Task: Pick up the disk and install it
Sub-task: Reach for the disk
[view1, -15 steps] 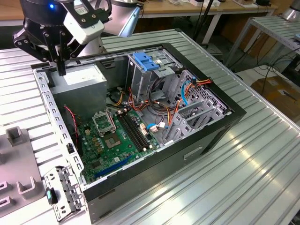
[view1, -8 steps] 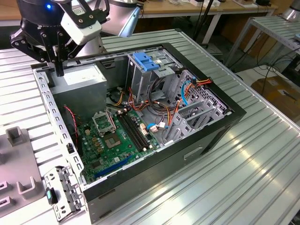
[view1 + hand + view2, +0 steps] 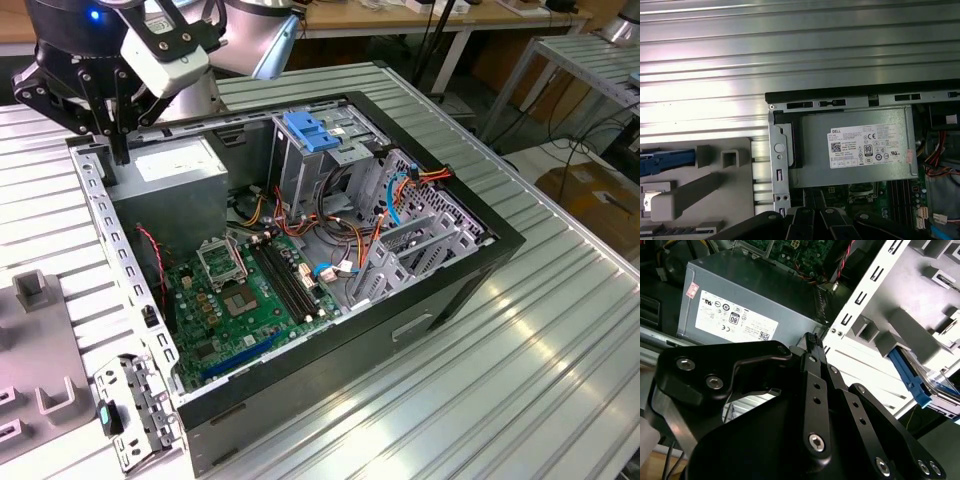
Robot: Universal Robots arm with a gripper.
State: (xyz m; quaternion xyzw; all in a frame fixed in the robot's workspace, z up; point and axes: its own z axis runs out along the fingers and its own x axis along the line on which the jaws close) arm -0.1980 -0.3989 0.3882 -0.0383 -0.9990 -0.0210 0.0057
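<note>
Exterior view: one open computer case on the tabletop holds one power supply, one motherboard and one drive cage. The end effector, pressed together and empty, hangs at the case edge beside the power supply. In the second wrist view, one disk lies in a grey fixture beside the case.

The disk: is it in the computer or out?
Out: the disk lies in the grey holder beside the open computer case.

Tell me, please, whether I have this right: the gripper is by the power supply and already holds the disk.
Not quite. The gripper is by the power supply, but it holds nothing: in the second wrist view the disk lies in the grey fixture outside the case.
</note>
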